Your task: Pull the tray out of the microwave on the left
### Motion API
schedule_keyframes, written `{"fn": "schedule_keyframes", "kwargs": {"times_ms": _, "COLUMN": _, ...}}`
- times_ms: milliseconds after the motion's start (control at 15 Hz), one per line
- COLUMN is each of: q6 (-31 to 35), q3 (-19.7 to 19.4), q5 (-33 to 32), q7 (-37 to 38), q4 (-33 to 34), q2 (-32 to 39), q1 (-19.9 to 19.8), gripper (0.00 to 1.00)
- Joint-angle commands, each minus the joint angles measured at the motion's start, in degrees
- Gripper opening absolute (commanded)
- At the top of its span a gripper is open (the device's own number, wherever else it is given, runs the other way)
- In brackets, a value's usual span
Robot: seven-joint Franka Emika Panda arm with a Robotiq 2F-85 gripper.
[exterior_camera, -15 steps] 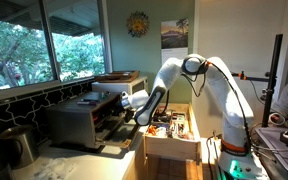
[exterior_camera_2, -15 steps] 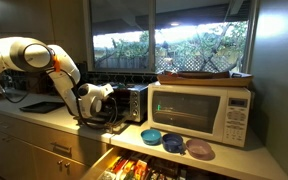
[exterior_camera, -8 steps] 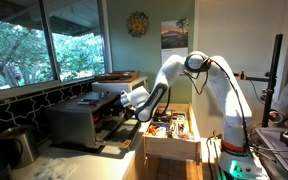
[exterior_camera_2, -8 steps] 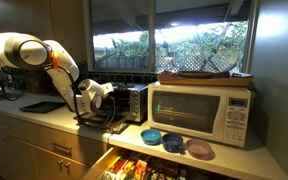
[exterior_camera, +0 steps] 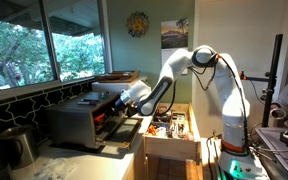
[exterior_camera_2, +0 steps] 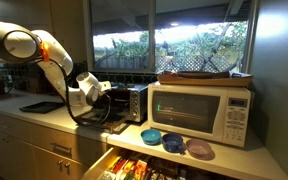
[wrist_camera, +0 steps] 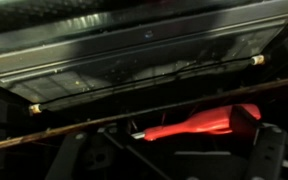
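Note:
The grey microwave [exterior_camera: 76, 122] stands on the counter with its front door [exterior_camera: 121, 131] dropped open; it also shows in an exterior view [exterior_camera_2: 134, 101]. My gripper [exterior_camera: 125, 100] is at the mouth of the dark cavity, seen too in an exterior view [exterior_camera_2: 96, 92]. In the wrist view my gripper [wrist_camera: 174, 155] looks open, its dim fingers [wrist_camera: 269, 150] wide apart. A flat dark metal surface, probably the tray [wrist_camera: 144, 45], spans the top above thin heating rods [wrist_camera: 144, 85]. A red object [wrist_camera: 199, 125] lies beyond the fingers, not gripped.
A white microwave [exterior_camera_2: 199, 112] stands beside the grey microwave, with coloured bowls [exterior_camera_2: 174, 141] in front. A wooden drawer of utensils [exterior_camera: 171, 127] is pulled open below the counter. A metal pot [exterior_camera: 19, 145] stands on the counter. Windows run behind the counter.
The arm's shoulder and elbow have swung and the gripper has shifted slightly up and along the open front of the grey microwave. Nothing was gripped or released.

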Motion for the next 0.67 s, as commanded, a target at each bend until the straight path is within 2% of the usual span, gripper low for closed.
{"fn": "schedule_keyframes", "kwargs": {"times_ms": 0, "q6": -8.03, "q3": 10.35, "q5": 0.21, "q7": 1.83, "q4": -5.72, "q2": -4.18, "q1": -9.15, "gripper": 1.00}}
{"fn": "schedule_keyframes", "kwargs": {"times_ms": 200, "q6": -12.82, "q3": 17.61, "q5": 3.51, "q7": -0.35, "q4": -7.25, "q2": -6.22, "q1": -16.10, "gripper": 1.00}}
{"fn": "schedule_keyframes", "kwargs": {"times_ms": 600, "q6": -18.06, "q3": 28.06, "q5": 11.05, "q7": -3.96, "q4": -9.41, "q2": -10.49, "q1": -26.48, "gripper": 1.00}}
